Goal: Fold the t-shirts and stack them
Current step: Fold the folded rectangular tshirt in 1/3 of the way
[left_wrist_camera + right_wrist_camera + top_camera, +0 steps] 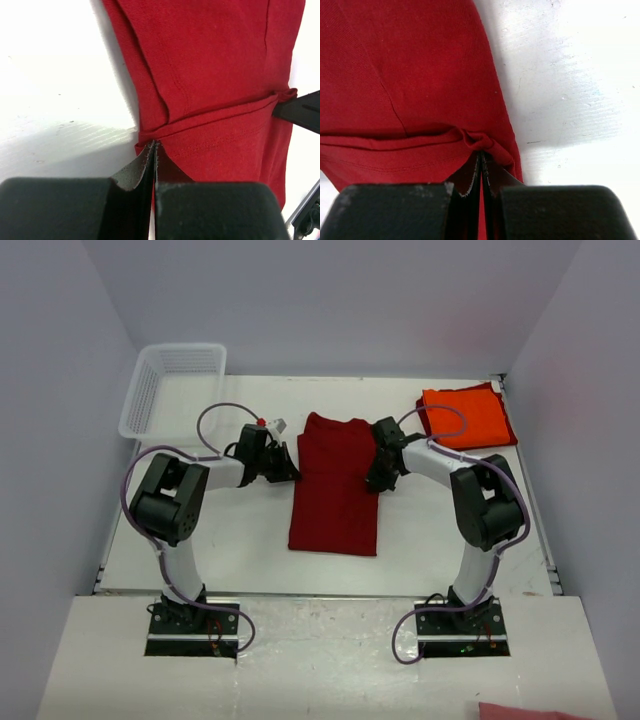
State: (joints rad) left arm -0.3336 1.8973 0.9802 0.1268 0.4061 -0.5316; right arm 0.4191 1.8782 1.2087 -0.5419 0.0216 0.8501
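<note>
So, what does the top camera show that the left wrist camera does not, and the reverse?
Only top: the orange shirt at the far right, the white basket at the far left, the left arm and right arm whole. Only left wrist: the left fingers pinched shut on a folded edge of the red shirt, and its stitching. Both: the red shirt lying on the white table.

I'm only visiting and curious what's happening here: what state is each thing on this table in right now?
red t-shirt: partly folded, lying mid-table, pinched at both side edges.
orange t-shirt: folded, lying at the far right corner.
left gripper: shut on the red t-shirt's left edge.
right gripper: shut on its right edge.
basket: upright at the far left, looks empty.
</note>
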